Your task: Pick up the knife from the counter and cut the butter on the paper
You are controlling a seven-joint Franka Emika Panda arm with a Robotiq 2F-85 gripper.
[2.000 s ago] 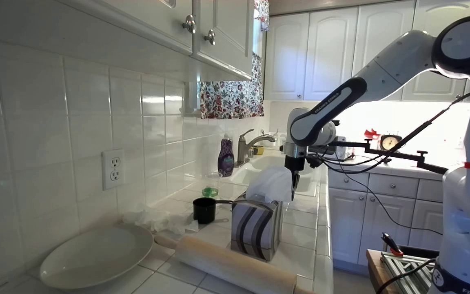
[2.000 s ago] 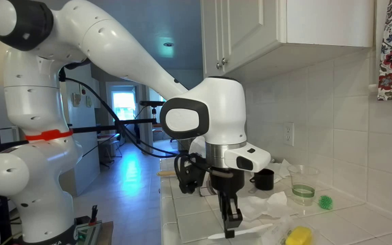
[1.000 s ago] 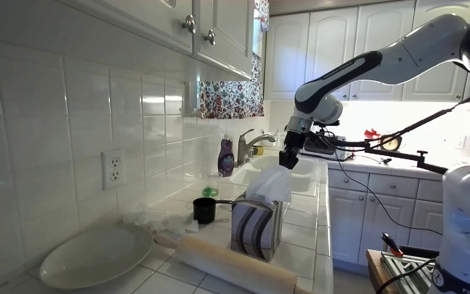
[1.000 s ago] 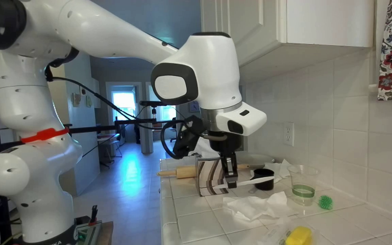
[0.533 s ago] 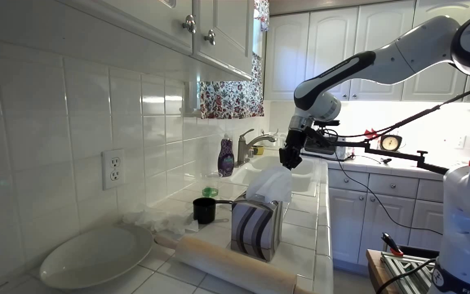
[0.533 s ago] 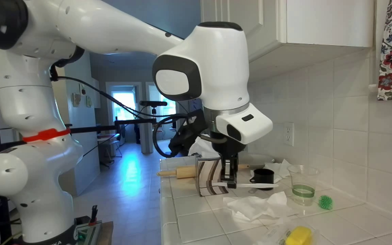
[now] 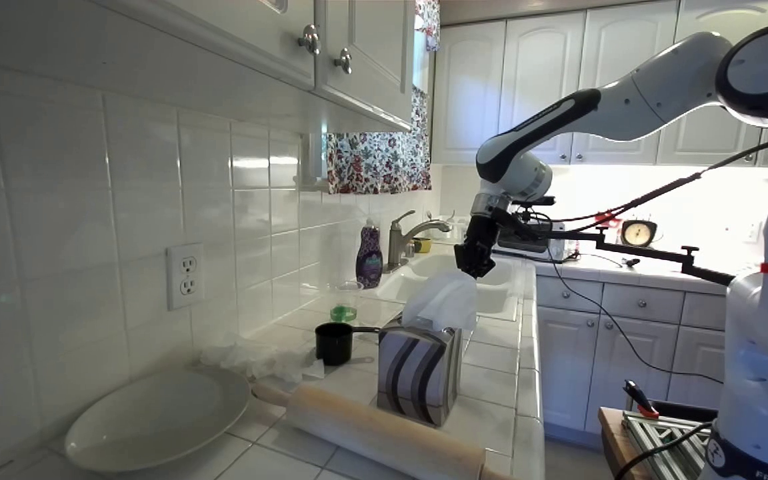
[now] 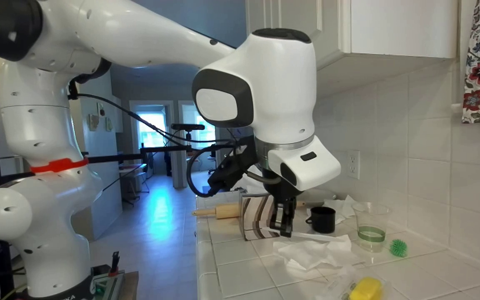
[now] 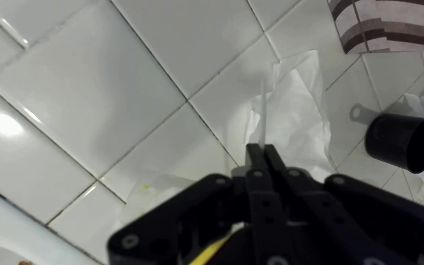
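My gripper (image 8: 283,230) is shut on the thin white knife (image 8: 317,236) and holds it above the white tiled counter (image 8: 246,271). In the wrist view the knife (image 9: 263,114) points out from between the fingertips, over a crumpled white tissue (image 9: 296,110). The tissue also lies in an exterior view (image 8: 315,253). The yellow butter (image 8: 366,289) sits on crumpled whitish paper (image 8: 335,287) at the bottom edge of that view. In the wrist view the butter (image 9: 212,252) is mostly hidden behind my fingers. In an exterior view my gripper (image 7: 474,268) is behind the tissue box, and the butter is hidden.
A striped tissue box (image 7: 417,373), a black cup (image 8: 322,219), a clear cup (image 8: 371,225) and a green spiky ball (image 8: 398,248) stand on the counter. A rolling pin (image 7: 384,433) and a plate (image 7: 157,427) lie nearer an exterior camera. A sink (image 7: 394,293) lies behind.
Over two seconds my gripper has risen from the counter with the knife in it, and the wrist has tilted. In the last half second it shifts slightly and the knife's right end dips.
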